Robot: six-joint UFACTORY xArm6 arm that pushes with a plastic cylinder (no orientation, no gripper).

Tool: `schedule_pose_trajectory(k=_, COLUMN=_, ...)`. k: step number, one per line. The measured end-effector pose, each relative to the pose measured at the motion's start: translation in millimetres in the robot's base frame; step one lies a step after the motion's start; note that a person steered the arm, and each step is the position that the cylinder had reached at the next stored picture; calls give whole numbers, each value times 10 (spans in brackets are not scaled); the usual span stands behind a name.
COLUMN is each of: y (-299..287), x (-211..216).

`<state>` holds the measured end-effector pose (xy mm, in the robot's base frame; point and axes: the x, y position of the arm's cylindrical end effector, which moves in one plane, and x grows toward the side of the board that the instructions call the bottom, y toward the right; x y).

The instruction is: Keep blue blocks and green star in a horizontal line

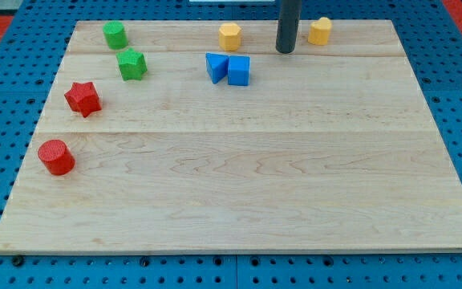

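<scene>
Bench (239,193), near done: two blue blocks (228,69) touching mid-top, green star (132,64) well left on roughly their row; my tip (285,50) upper right of them; no jaws fitted.

Lab bench: blue pegboard (455,96) under wooden board (239,193)

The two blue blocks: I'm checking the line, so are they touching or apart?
Touching. The blue triangular block and the blue cube sit side by side with no wood visible between them; my tip stands apart, toward the view's upper right.
</scene>
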<state>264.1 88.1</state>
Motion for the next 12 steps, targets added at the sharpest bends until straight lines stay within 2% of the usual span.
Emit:
schedule_pose_trajectory(k=6, y=-628, x=22)
schedule_pose_trajectory(k=8, y=-920, x=357)
schedule_pose_trajectory(k=10, y=-920, x=374)
schedule_pose_trajectory(k=12, y=-1212, x=374)
